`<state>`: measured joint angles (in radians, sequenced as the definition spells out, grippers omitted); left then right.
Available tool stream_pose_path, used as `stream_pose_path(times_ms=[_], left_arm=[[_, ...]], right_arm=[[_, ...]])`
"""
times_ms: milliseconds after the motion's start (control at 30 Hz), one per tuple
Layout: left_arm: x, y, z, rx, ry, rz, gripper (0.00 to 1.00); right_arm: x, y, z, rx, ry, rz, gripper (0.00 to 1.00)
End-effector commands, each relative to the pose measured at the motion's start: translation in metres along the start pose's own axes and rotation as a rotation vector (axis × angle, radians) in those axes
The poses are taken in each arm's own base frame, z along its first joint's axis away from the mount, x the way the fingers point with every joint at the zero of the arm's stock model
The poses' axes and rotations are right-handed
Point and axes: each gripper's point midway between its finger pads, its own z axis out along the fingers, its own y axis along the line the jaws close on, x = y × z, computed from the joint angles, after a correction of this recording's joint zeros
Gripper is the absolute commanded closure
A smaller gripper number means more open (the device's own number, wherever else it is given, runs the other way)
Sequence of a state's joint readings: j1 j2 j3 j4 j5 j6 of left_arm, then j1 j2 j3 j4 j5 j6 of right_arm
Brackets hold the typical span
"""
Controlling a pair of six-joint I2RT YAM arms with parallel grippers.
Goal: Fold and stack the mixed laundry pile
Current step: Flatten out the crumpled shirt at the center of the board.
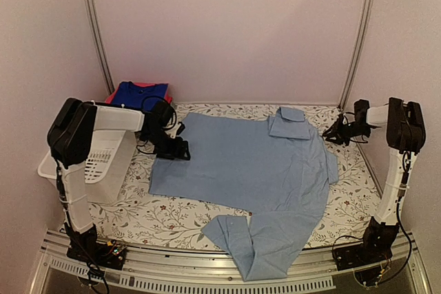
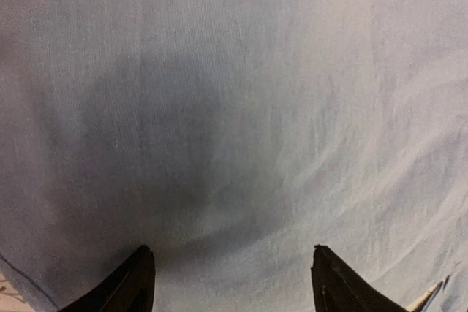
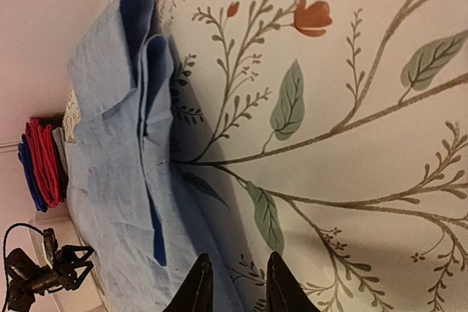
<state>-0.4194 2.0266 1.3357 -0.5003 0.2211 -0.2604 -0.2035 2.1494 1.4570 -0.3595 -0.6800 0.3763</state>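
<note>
Left gripper (image 2: 234,268): wide, empty, over pale-blue shirt (image 1: 255,170) | Right gripper (image 3: 232,283): nearly closed at shirt's edge, hold unconfirmed | You: verify cloth is pinched before lifting.

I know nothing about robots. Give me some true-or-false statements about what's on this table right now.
1. The pale-blue shirt lies spread on the flowered table. True.
2. A white basket stands at the right. False: the white basket stands at the left.
3. The left end effector hovers over the shirt, fingers apart. True.
4. Folded clothes fill the basket. False: the folded clothes sit stacked beyond it, at the far left corner.
</note>
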Motion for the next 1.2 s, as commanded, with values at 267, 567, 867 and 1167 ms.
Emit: stream_pose_path(times_ms=[267, 567, 867, 1167], left_arm=[[0.022, 0.03, 0.024, -0.071, 0.122, -0.055, 0.26], [0.021, 0.032, 0.029, -0.072, 0.13, -0.057, 0.26], [0.022, 0.032, 0.031, -0.07, 0.133, -0.058, 0.26], [0.022, 0.035, 0.031, -0.075, 0.133, -0.06, 0.26]], right_arm=[[0.026, -0.004, 0.022, -0.076, 0.133, -0.006, 0.75], [0.032, 0.011, 0.027, -0.167, 0.164, -0.003, 0.75], [0.035, 0.037, 0.02, -0.333, 0.164, 0.055, 0.68], [0.037, 0.042, 0.019, -0.392, 0.188, 0.106, 0.79]])
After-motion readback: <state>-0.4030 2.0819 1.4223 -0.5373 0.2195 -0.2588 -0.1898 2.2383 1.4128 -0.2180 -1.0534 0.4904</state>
